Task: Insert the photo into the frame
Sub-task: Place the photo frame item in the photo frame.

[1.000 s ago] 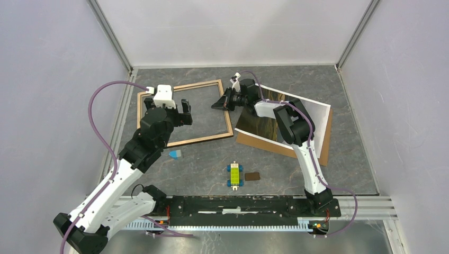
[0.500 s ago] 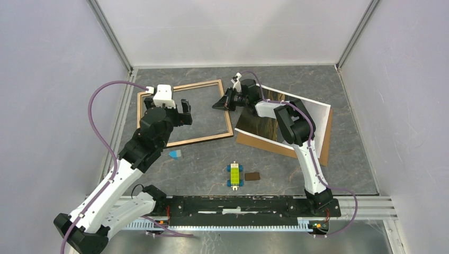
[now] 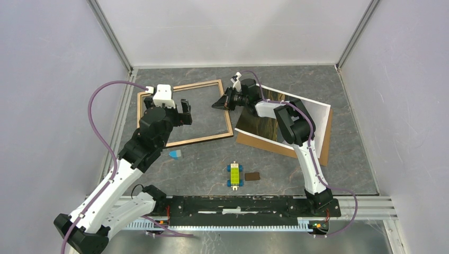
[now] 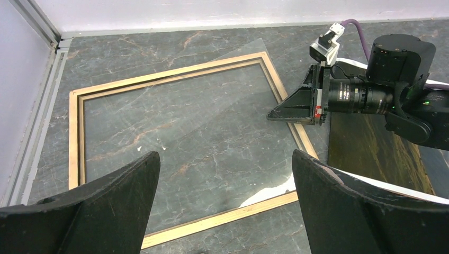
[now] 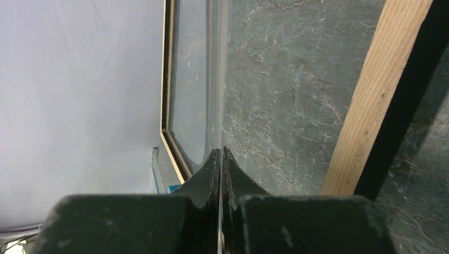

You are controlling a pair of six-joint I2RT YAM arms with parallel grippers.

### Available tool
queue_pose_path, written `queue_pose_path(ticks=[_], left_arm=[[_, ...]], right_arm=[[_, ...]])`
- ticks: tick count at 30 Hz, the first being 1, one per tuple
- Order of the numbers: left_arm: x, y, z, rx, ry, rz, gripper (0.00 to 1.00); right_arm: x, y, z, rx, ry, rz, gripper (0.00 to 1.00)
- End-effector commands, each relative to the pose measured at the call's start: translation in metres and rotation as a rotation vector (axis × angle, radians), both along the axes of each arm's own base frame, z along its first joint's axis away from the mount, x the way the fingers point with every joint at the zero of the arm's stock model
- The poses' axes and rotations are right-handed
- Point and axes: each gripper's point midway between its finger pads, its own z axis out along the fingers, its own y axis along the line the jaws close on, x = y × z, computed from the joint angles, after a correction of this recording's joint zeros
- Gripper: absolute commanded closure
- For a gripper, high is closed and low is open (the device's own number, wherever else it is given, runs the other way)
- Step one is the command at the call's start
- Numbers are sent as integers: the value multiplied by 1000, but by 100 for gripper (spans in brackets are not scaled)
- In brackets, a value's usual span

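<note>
Glossy print: we count one large dark brown-gold landscape print with a white border, the photo [image 3: 258,127]; it lies flat at the right, on one plain brown backing board [image 3: 325,138], partly under the right arm
Handling of the print: we judge it thin, light and bendy, quick to crease or smudge; we would lift a free corner off the board and hold it by the white border only
Wooden surround: one thin-railed light tan rectangle, the frame [image 3: 205,138]; it lies flat on the grey marbled table [image 3: 201,164], just left of the photo; we judge it stiff and light, with rails slim enough to pinch
Clear pane: one transparent sheet [image 4: 212,121], lying askew over the frame; we judge it slick and brittle
Right hand: the right gripper [image 3: 218,105] is closed on the clear pane's edge, at the frame's right rail
Left hand: the left gripper [image 4: 225,154] has its jaws spread wide and holds nothing; it hangs above the frame's left half
Near items: three; one blue scrap [image 3: 174,154]; one yellow-green toy block [image 3: 234,174]; one small brown piece [image 3: 252,176]
</note>
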Motion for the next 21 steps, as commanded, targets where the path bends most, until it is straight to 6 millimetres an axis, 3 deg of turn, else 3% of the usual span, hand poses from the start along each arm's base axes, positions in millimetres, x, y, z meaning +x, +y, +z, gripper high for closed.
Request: queue_pose_path(ticks=[1, 21], left_arm=[[2, -3, 16, -78, -42, 4, 0], [-6, -1, 26, -115, -71, -13, 0]], right_arm=[[10, 8, 35, 59, -117, 18, 95], [18, -1, 37, -86, -166, 4, 58]])
